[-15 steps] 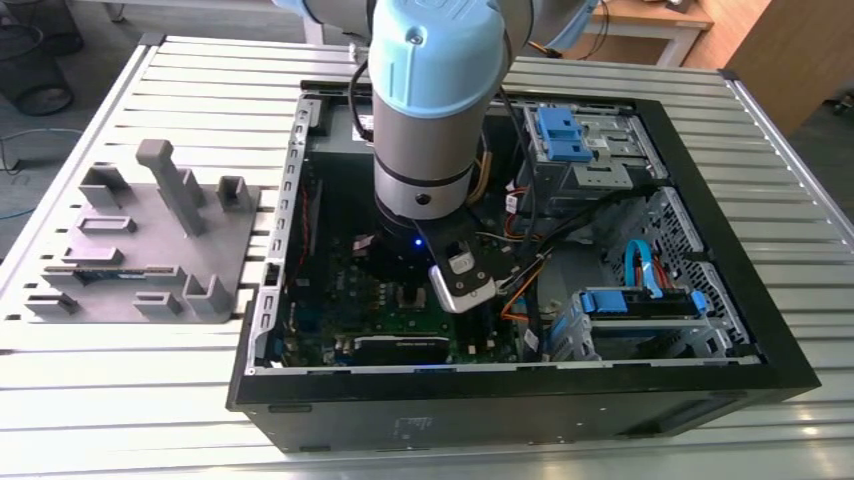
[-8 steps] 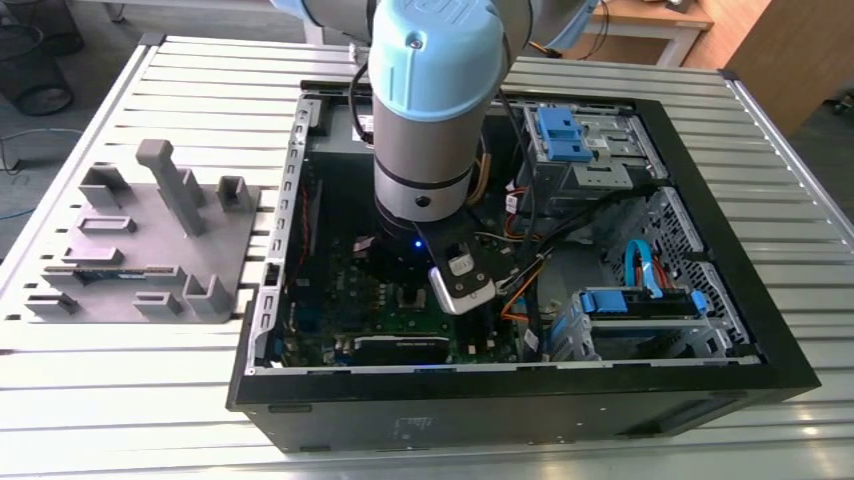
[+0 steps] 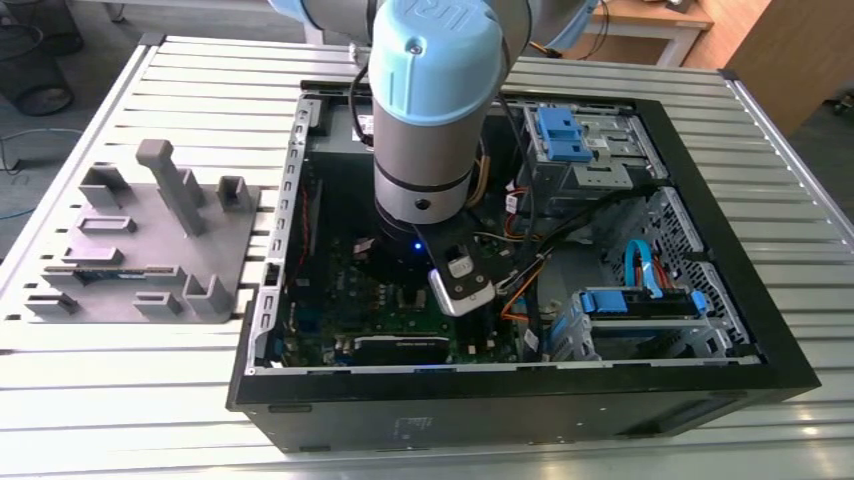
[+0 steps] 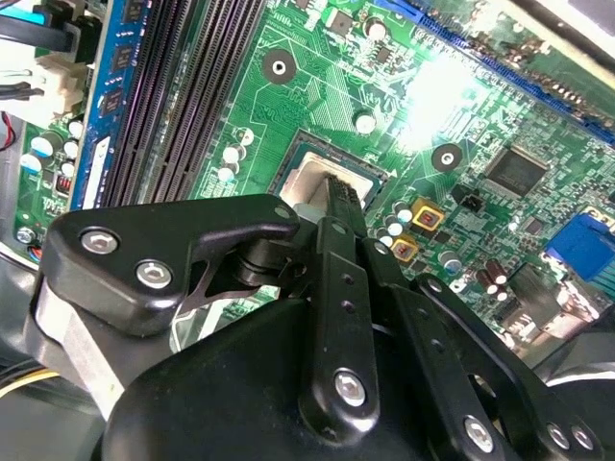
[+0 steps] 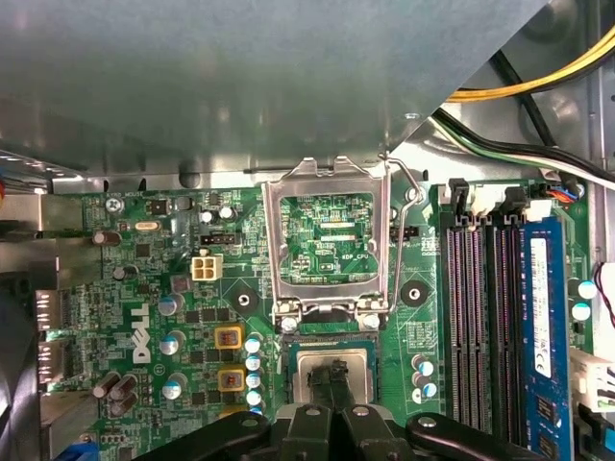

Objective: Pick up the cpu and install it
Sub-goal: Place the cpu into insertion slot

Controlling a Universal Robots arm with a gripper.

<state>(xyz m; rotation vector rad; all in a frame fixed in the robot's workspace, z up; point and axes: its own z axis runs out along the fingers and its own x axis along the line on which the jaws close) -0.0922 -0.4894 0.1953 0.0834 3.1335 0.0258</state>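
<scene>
Well, the arm point(image 3: 427, 110) reaches down into the open computer case point(image 3: 534, 405) lying on the slatted counter point(image 3: 120, 400), with a grey holder block point(image 3: 147, 250) beside it on the exterior view's left. In both wrist views the gripper point(image 5: 332, 370) point(image 4: 343, 189) has its jaws pressed together over the middle of the cpu point(image 5: 361, 370) point(image 4: 307, 181), which lies flat in its socket on the green motherboard point(image 5: 192, 317). The first wrist view shows the metal socket frame point(image 5: 272, 250) hinged open just beyond the chip, white lettering on the board, and a blue memory stick point(image 5: 541, 307) beside the black memory slots point(image 5: 476, 317).
</scene>
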